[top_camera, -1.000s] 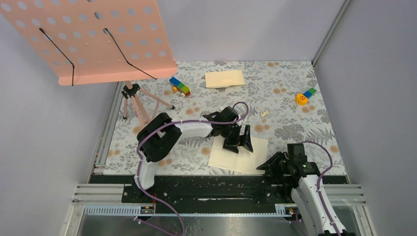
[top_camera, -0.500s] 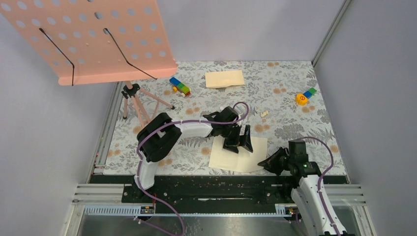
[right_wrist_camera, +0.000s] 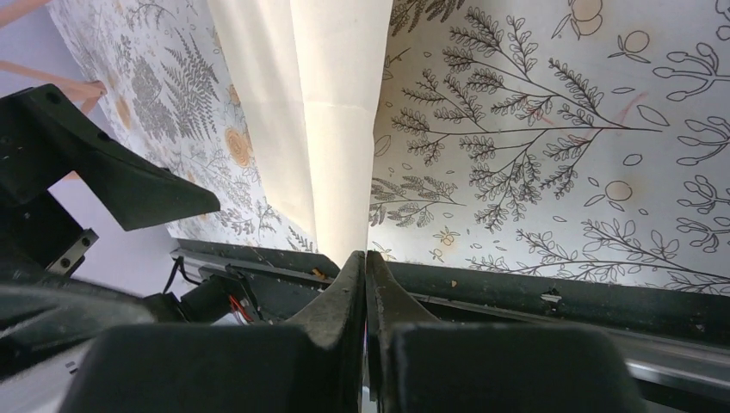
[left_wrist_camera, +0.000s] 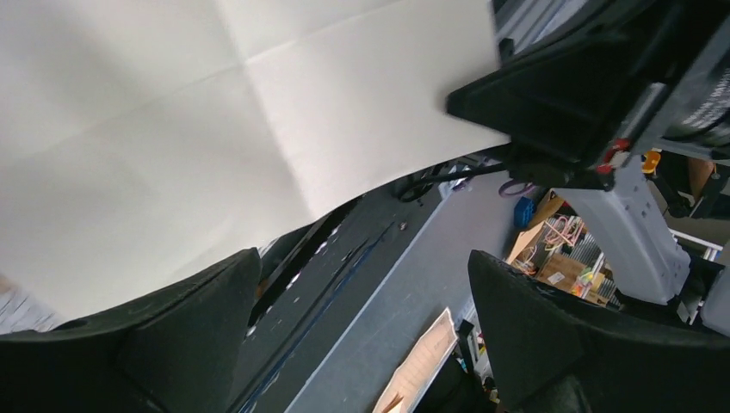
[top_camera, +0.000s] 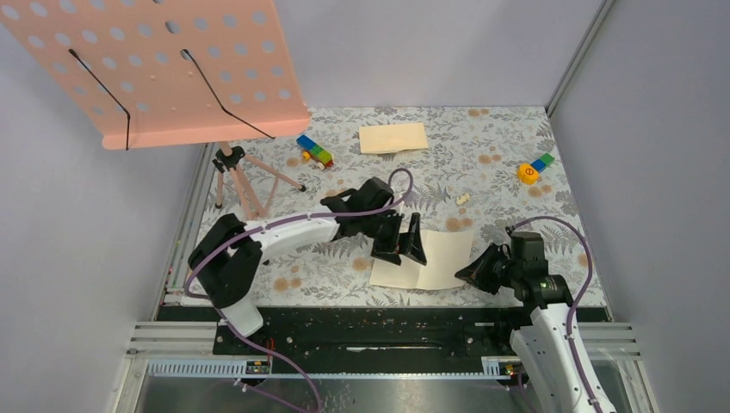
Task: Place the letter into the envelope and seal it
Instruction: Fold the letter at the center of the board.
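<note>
The letter (top_camera: pixel 439 258), a pale cream creased sheet, lies near the table's front edge with its right edge raised. My right gripper (top_camera: pixel 472 268) is shut on that edge; in the right wrist view the letter (right_wrist_camera: pixel 336 129) runs down into the closed fingertips (right_wrist_camera: pixel 355 268). My left gripper (top_camera: pixel 401 248) stands open over the sheet's left part. In the left wrist view the letter (left_wrist_camera: pixel 215 129) fills the upper left and nothing lies between the wide fingers (left_wrist_camera: pixel 207 292). The envelope (top_camera: pixel 393 138), small and tan, lies flat at the far middle, away from both grippers.
A pink perforated music stand (top_camera: pixel 163 69) on a tripod (top_camera: pixel 241 176) overhangs the far left. Coloured toy blocks (top_camera: pixel 315 152) lie near the envelope, more blocks (top_camera: pixel 534 169) at the far right. A black rail (top_camera: pixel 361 325) runs along the near edge.
My right gripper has closed on the letter's right edge and lifted it up and away from the rail. The left arm has risen and shifted slightly left, still open.
</note>
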You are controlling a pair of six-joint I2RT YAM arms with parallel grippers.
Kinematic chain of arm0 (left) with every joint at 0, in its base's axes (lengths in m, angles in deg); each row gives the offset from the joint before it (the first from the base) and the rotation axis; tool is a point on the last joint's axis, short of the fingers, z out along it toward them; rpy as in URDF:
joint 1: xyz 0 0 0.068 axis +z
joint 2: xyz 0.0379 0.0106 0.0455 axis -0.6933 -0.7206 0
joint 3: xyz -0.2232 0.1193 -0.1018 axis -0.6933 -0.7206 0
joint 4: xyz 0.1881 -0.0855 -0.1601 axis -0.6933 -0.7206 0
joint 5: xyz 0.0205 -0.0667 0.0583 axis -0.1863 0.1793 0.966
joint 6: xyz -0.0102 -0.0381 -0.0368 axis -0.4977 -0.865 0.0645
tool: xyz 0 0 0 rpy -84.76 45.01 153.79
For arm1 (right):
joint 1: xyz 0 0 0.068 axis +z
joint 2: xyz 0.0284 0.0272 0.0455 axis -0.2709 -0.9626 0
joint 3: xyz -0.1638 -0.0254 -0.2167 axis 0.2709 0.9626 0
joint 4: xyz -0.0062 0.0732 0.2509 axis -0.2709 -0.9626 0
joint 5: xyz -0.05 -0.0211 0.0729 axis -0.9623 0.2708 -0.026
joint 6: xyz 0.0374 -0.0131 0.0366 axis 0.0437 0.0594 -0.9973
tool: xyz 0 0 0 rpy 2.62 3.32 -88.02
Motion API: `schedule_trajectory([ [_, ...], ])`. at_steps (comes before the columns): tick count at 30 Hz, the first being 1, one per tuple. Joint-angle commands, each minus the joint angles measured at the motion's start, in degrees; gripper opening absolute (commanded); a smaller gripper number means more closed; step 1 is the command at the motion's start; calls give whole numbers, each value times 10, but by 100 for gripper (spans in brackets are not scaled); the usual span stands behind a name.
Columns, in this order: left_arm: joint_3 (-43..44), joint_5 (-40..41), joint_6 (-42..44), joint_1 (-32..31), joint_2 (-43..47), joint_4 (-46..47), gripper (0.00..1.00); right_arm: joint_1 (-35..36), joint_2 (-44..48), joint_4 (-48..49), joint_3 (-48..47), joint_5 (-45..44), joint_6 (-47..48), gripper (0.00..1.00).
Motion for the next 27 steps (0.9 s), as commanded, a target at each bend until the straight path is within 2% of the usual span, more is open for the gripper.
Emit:
schedule_trajectory([
  [1,-75,10,-13,32,31,24,94,9,12,-14,-29,6,36,0],
  [7,-112,-3,-70,58,-13,126,93,26,0,-2,-44,9,53,0],
  [18,-77,19,-97,57,-76,136,93,79,-16,-16,-99,16,117,0],
  [23,-88,18,-94,58,-86,139,92,145,-46,-8,-123,-5,116,0],
  [27,-92,19,-89,57,-88,137,92,234,-112,0,-156,-54,87,0],
])
